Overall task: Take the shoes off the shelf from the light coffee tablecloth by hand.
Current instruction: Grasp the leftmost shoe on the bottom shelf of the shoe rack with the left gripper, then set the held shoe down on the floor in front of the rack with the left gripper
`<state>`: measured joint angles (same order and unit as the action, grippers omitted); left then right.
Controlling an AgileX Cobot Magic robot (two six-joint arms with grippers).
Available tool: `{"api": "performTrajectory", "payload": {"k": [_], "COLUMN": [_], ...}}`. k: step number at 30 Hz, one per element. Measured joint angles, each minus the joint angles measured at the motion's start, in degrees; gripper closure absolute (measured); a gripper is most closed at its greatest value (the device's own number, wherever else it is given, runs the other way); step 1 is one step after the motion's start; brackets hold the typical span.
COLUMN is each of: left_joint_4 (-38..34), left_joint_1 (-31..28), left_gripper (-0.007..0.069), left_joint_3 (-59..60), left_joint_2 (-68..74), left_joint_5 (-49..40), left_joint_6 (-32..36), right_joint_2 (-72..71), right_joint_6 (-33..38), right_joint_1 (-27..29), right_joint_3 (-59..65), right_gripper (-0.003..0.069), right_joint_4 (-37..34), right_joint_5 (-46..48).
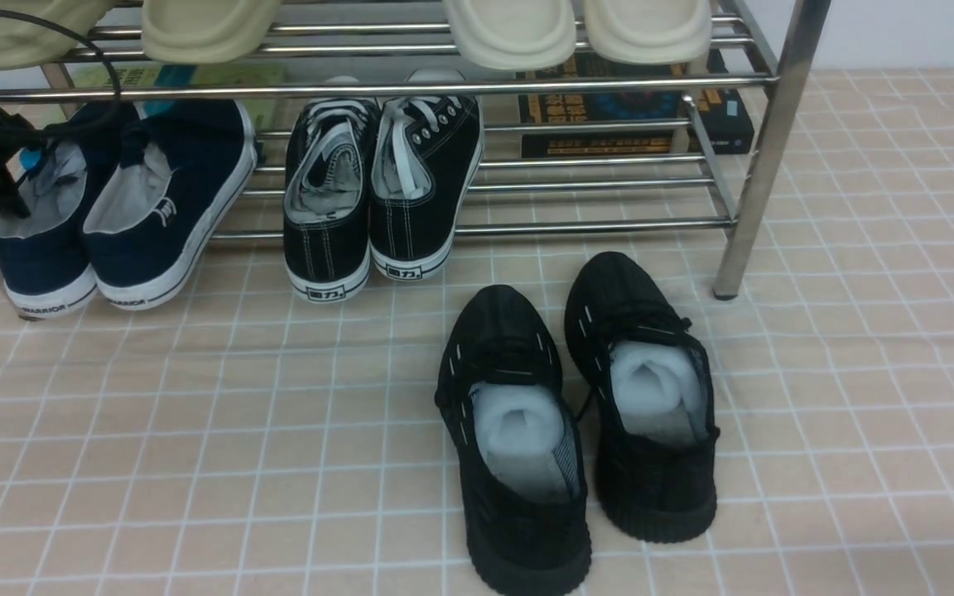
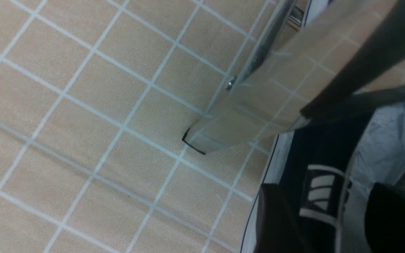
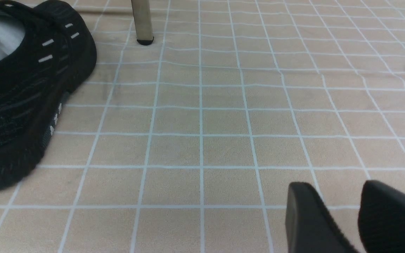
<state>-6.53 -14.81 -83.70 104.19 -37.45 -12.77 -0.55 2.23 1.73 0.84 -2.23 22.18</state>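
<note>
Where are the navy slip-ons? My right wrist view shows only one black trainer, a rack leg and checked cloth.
Observer: The navy slip-ons lean at the left end of the chrome shelf's lower tier, heels toward the robot.
Operator: Is the left pincer on them?
Observer: The left pincer stands open astride the leftmost slip-on's heel, not clamped.
Operator: Anything else on that tier?
Observer: A pair of black lace-up sneakers, right beside the slip-ons.
</note>
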Motion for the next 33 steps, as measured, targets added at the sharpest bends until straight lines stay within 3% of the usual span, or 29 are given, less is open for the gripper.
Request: {"api": "performTrajectory", "payload": {"k": [5, 8, 13, 15, 17, 30, 33], "left_joint_4": [-0.5, -0.7, -0.6, -1.5, -1.5, 9.6, 10.4], "left_joint_1": [0.0, 0.0, -0.1, -0.2, -0.2, -0.2, -0.2], "left_gripper": [0.0254, 0.0295, 0.0536, 0.0581, 0.0585, 0.0586, 0.0586], "left_joint_3": [0.0, 0.0, 0.0, 0.0, 0.0, 0.9, 4.6], "left_joint_2": [1.9, 3.0, 3.2, 2.5, 2.1, -20.0, -24.0], "left_joint_5": [-0.1, -0.6, -2.6, -4.5, -5.4, -32.3, -33.2], "left_joint_6": [0.0, 0.0, 0.2, 0.2, 0.2, 0.2, 0.0], "right_joint_2": [0.0, 0.0, 0.0, 0.0, 0.0, 0.0, 0.0], "right_joint_6": [0.0, 0.0, 0.0, 0.0, 0.0, 0.0, 0.0], "right_joint_1": [0.0, 0.0, 0.0, 0.0, 0.0, 0.0, 0.0], "right_joint_3": [0.0, 0.0, 0.0, 0.0, 0.0, 0.0, 0.0], "right_gripper": [0.042, 0.042, 0.042, 0.042, 0.042, 0.042, 0.042], "right_joint_4": [0.0, 0.0, 0.0, 0.0, 0.0, 0.0, 0.0], "right_joint_5": [0.0, 0.0, 0.0, 0.0, 0.0, 0.0, 0.0]}}
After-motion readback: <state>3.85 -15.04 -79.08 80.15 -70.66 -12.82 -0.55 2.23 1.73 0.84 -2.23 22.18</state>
